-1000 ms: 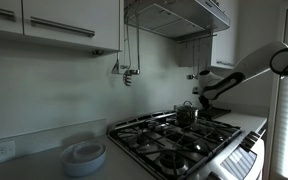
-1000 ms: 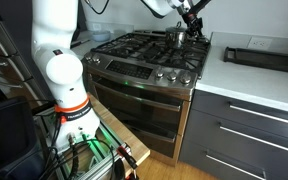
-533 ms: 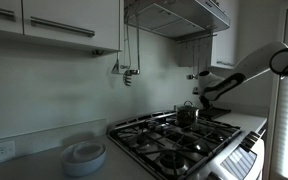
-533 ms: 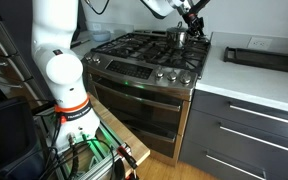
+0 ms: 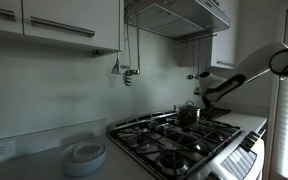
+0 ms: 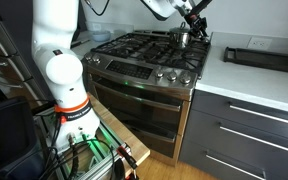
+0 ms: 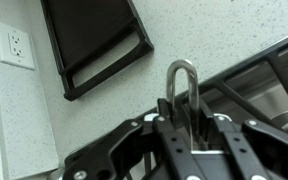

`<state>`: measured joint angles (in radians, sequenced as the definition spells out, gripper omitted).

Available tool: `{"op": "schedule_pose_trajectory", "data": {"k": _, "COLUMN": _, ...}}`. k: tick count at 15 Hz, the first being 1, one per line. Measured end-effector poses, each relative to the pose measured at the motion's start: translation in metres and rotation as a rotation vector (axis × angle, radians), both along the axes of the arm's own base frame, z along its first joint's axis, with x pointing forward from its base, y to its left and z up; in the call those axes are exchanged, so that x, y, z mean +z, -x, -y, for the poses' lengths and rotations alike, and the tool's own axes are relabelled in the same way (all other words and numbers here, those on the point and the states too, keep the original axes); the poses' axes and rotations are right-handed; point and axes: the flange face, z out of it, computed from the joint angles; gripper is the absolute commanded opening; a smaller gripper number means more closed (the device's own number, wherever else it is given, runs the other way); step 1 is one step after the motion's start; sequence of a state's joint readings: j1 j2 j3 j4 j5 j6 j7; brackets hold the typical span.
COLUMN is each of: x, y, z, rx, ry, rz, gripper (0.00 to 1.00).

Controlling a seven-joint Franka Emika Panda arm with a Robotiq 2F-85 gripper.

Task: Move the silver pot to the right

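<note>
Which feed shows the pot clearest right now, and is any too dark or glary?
In an exterior view the silver pot sits in dim, murky light, with glare at the right edge; in an exterior view the stove is evenly lit, the pot small but distinct; the wrist view is sharp, its counter bright, the gripper a dark silhouette.

Pretty standard kitchen here: pale wall with white upper cabinets point(image 5: 54, 25) and a steel range hood point(image 5: 179, 15) over a gas stove point(image 6: 134, 48), speckled light worktop point(image 6: 272, 86) on grey drawers point(image 6: 249, 125), wood floor point(image 6: 172, 166), two wall outlets point(image 7: 17, 42), fairly dim light.
</note>
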<state>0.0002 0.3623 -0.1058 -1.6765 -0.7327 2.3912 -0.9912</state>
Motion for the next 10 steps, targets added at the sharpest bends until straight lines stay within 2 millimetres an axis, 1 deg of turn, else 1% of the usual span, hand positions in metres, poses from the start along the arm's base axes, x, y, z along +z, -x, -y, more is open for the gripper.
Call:
{"op": "schedule_pose_trajectory", "data": {"k": 6, "x": -0.0027, "y": 0.0003, "z": 0.0026, "rx": -0.06, "ry": 0.017, "rz": 0.023, "gripper": 0.08}}
{"op": "schedule_pose_trajectory", "data": {"k": 10, "x": -0.004, "y": -0.0039, "z": 0.0027, "rx": -0.063, "ry": 0.032, "rz": 0.032, "gripper": 0.08}}
